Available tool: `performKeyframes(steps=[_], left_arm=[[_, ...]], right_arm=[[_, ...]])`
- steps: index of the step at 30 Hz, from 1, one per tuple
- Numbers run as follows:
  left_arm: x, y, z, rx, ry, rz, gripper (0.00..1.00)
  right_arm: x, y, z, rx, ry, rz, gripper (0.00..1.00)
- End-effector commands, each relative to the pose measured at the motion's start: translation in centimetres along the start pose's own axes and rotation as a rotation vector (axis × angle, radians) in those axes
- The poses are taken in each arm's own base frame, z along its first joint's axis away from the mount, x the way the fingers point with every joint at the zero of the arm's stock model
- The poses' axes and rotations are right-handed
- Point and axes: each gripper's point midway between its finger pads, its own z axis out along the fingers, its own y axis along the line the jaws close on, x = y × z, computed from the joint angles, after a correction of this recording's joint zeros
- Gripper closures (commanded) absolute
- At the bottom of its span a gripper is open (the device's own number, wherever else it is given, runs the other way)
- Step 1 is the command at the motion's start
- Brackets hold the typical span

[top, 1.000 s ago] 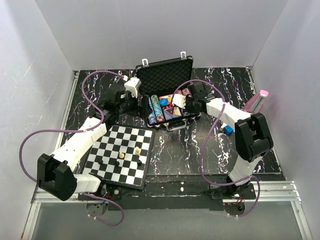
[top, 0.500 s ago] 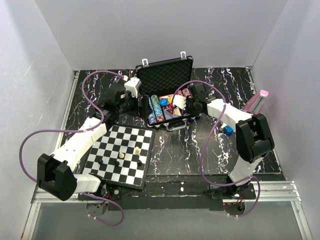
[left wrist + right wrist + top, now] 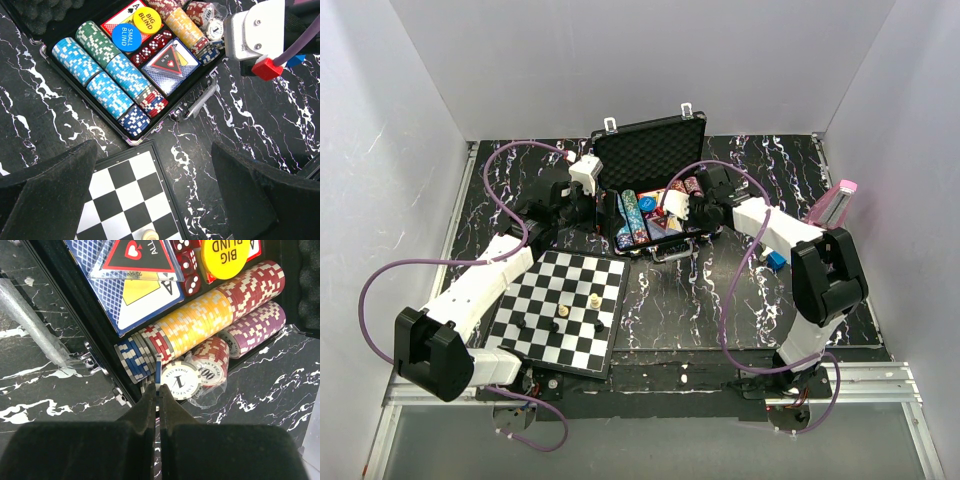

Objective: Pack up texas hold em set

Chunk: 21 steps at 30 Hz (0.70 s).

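The right gripper [image 3: 668, 204], with a thin blue chip [image 3: 158, 371] pinched edge-on between its fingers, is drifting a little toward 9 o'clock in the top view. It is coming further in over the 3 o'clock end of the open briefcase [image 3: 650, 150]. The forearm of the right arm [image 3: 775, 225] is following it, and the black elbow is sinking slightly toward 4 o'clock. The shift is small.

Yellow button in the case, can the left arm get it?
Probably yes. The lid is up, the yellow button lies on top uncovered, and the left fingers are open. The right fingers, pinching a blue chip, sit off to one side.
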Motion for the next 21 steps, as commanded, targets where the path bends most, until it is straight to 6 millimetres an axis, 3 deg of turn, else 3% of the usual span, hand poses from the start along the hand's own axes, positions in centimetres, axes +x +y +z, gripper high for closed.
performKeyframes(steps=[1,15,21], left_arm=[[-1.4,-0.5,-0.9,0.016,-0.037,0.007,0.02],[-1.5,-0.6,-1.0,0.022,-0.039,0.01,0.02],[-1.4,-0.5,-1.0,0.017,-0.038,0.012,0.02]], right_arm=[[-0.9,-0.1,0.7,-0.02,-0.022,-0.024,0.99],[-1.3,2.7,0.4,-0.104,-0.047,0.014,0.99],[-1.5,2.3,0.2,-0.096,-0.042,0.004,0.99]])
